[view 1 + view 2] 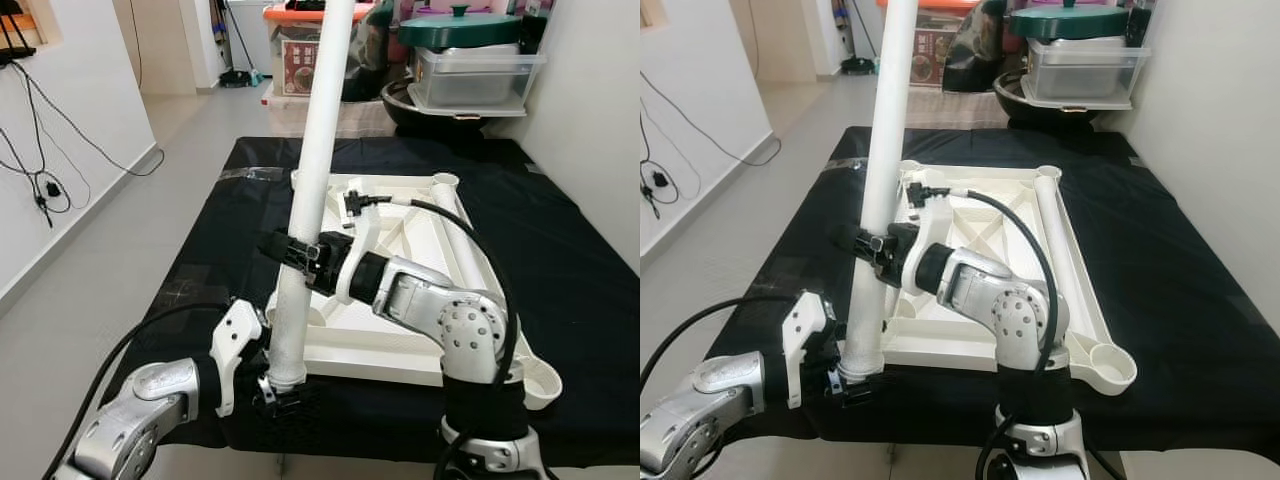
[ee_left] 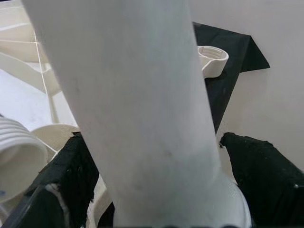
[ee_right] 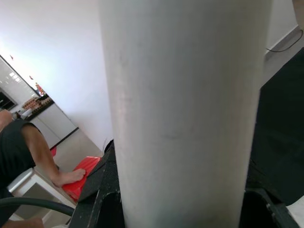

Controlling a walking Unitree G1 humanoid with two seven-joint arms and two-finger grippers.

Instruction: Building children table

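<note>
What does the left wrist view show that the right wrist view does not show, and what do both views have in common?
The left wrist view alone shows the threaded socket at a corner of the upturned tabletop, another threaded end and the black cloth. The right wrist view alone shows a person beside a red object on the floor, far behind. Both share the white table leg up close, with that arm's black gripper fingers on either side of it.
</note>
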